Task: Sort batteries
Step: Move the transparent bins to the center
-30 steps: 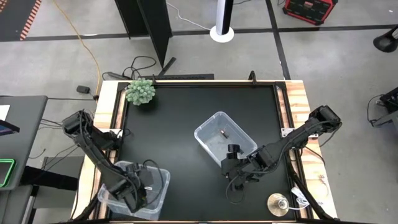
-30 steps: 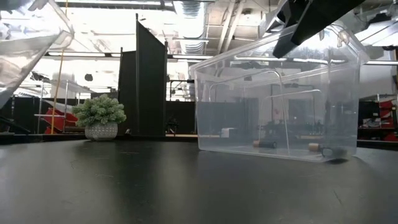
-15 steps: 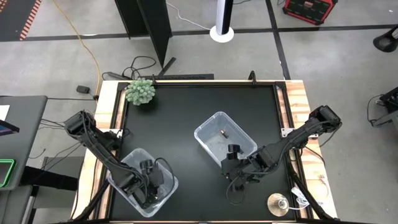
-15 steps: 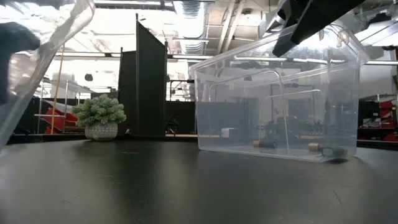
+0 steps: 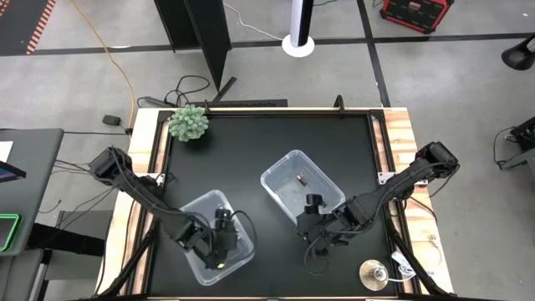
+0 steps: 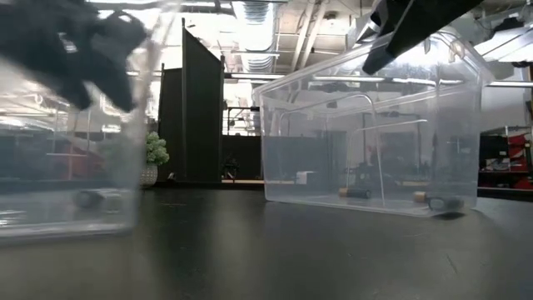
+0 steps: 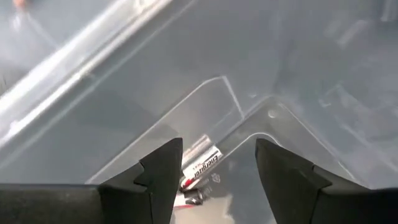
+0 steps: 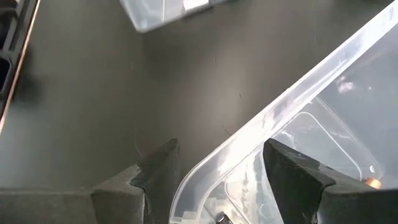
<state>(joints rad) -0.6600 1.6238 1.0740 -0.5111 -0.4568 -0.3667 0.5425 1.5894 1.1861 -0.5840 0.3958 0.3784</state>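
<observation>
Two clear bins are on the black table. My left gripper (image 5: pixel 221 238) is part open at the left bin (image 5: pixel 199 219), reaching into it from above. That bin holds batteries (image 7: pixel 200 163), one whitish-silver, which the low view shows as a blurred shape (image 6: pixel 98 197). My right gripper (image 5: pixel 316 227) is open at the near corner of the right bin (image 5: pixel 288 191). One finger stands inside its rim (image 8: pixel 249 143) and one outside. The right bin rests on its base. It holds dark batteries with orange ends (image 6: pixel 358 192), and the high view shows one of them (image 5: pixel 300 178). My left gripper (image 7: pixel 217 155) comes down into the left bin from above, pointing down (image 6: pixel 92 50). The clear wall makes the place of contact hard to see, so I cannot tell which part it has. The bin stands about level, its base (image 6: pixel 67 233) low over or on the table. My right gripper (image 8: pixel 221 149) straddles the right bin's rim; I cannot tell whether its fingers touch it.
A small potted plant (image 5: pixel 189 123) stands at the far left corner. A round silver disc (image 5: pixel 374 273) lies by the table's near right corner. Bare black table (image 5: pixel 251 150) lies far of the bins and between them. Wooden rails edge the table (image 5: pixel 393 142).
My left gripper has carried the left bin from the near left corner toward the table's right. The bin was raised and tilted before; now it sits lower and about level.
</observation>
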